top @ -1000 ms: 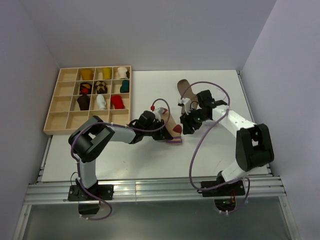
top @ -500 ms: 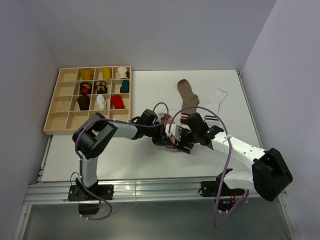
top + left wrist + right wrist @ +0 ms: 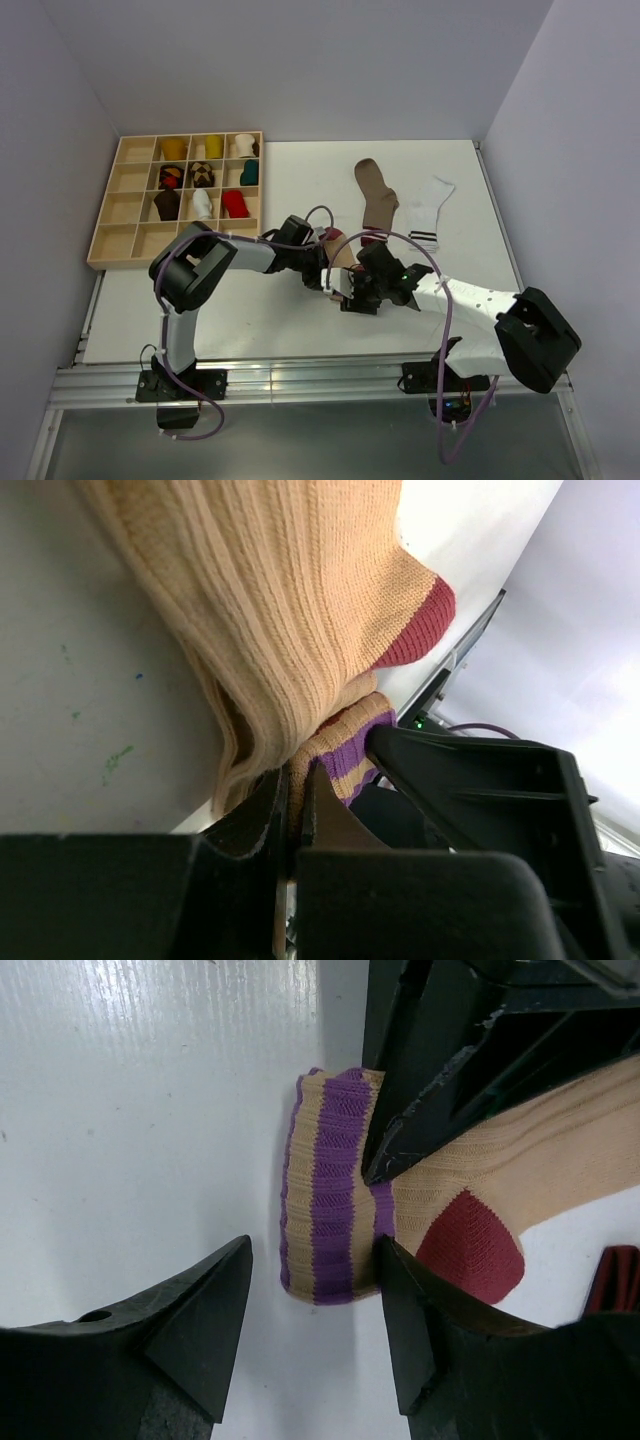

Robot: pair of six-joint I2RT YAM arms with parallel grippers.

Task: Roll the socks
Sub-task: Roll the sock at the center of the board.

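Two tools meet on one sock on the surface (image 3: 130, 1090). The left tool (image 3: 297, 792) has its jaws pinched shut on the tan sock (image 3: 300, 630), where the folded layers bunch just behind the purple-striped cuff (image 3: 330, 1190). The right tool (image 3: 310, 1260) stands open, one finger either side of that cuff, gripping nothing yet. The maroon heel patch (image 3: 470, 1240) lies just beside the cuff. The brown sock (image 3: 377, 195) and cream sock (image 3: 430, 208) lie further back, apart from both tools.

Judgement: for a tight roll, the right tool should close squarely across the cuff's whole width before turning, with the left pinch holding the layers taut.

Pose: both forearms low, reaching inward, wrists almost head-on.
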